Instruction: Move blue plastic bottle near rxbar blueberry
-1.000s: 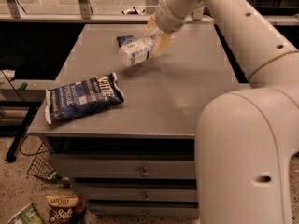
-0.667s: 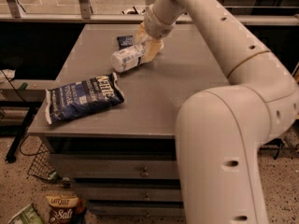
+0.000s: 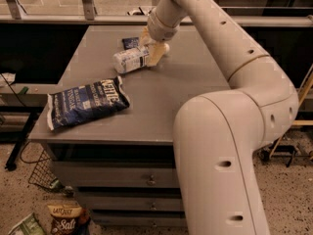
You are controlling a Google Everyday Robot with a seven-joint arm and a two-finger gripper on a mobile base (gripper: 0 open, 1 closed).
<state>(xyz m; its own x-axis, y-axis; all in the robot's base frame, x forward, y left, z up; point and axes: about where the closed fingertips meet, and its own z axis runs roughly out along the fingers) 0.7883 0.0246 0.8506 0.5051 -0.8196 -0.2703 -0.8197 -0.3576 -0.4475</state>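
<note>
The pincer (image 3: 151,51), clamped on the blue plastic bottle (image 3: 128,60), has carried it leftward over the counter (image 3: 195,82); the bottle now sits sideways just beside the rxbar blueberry (image 3: 130,42), with release apparently all that remains.

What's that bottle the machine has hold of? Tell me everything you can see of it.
The blue plastic bottle looks like clear plastic, with a pale blue-and-white label round its body and a white cap. It lies on its side over the far part of the grey table. The gripper has its jaws closed on the cap end. The small dark rxbar blueberry lies just behind it; whether they touch cannot be told.
</note>
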